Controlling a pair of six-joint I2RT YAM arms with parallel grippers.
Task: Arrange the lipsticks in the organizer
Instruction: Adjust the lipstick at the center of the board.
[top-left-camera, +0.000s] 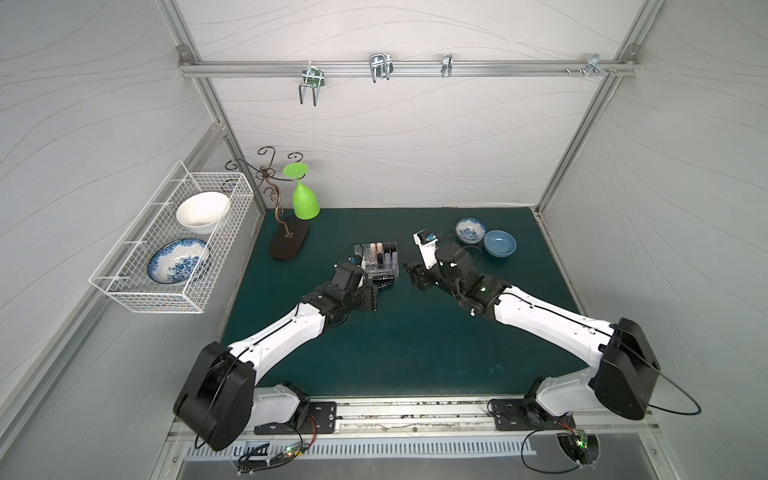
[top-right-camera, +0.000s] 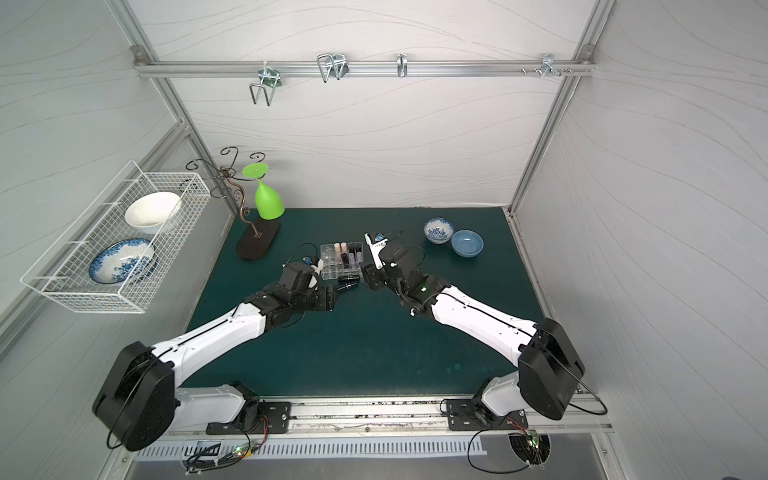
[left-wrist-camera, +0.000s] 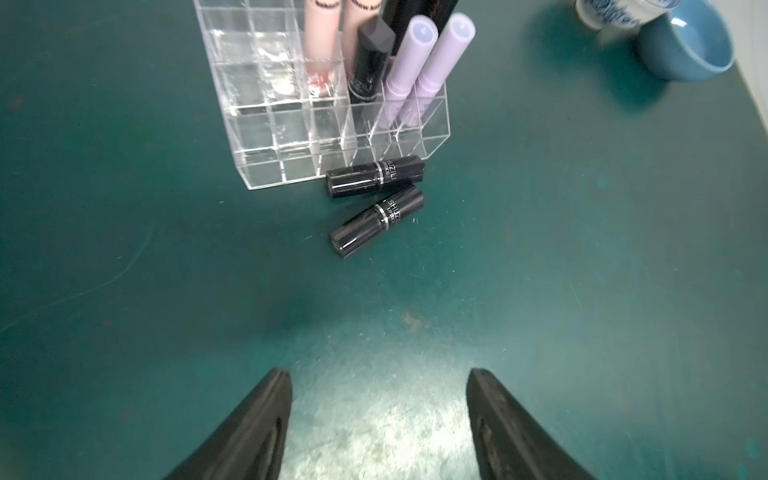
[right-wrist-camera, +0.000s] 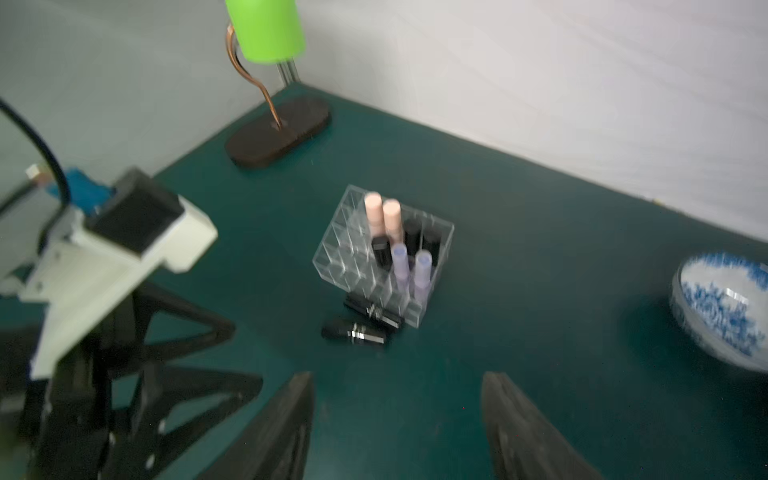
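Left gripper (left-wrist-camera: 378, 376): my jaws are spread wide with nothing between them, only the bare green mat (left-wrist-camera: 540, 299) under the tips.

Right gripper (right-wrist-camera: 399, 378): my jaws are also apart and empty. This wrist view is blurred, so fine detail is poor.

Ahead of the left gripper and well clear of it, two black lipsticks lie on their sides on the mat. The nearer one (left-wrist-camera: 376, 222) is angled. The farther one (left-wrist-camera: 376, 176) runs along the front wall of the organizer (left-wrist-camera: 266, 124), touching it or just beside it; I cannot tell which. The two lie just beside each other.

The organizer is clear and gridded. It stands upright on the mat, and in a top view (top-left-camera: 365, 253) it sits between my two grippers.

Standing in its cells:
- two pink lipsticks (left-wrist-camera: 322, 37), side by side
- two lilac lipsticks (left-wrist-camera: 409, 62), side by side and leaning slightly
- at least two more black tubes (left-wrist-camera: 372, 62)

All of these crowd the half of the grid toward the bowls.

Farther out, beyond my right arm, a blue bowl (left-wrist-camera: 685, 45) sits just beside a blue-and-white bowl (right-wrist-camera: 719, 307). At the back left corner a green glass (top-left-camera: 305, 199) hangs upside down from a curled metal stand (top-left-camera: 289, 243). On the left wall a white wire basket (top-left-camera: 153, 299) holds a white bowl (top-left-camera: 202, 212) and a blue-patterned dish (top-left-camera: 178, 262).
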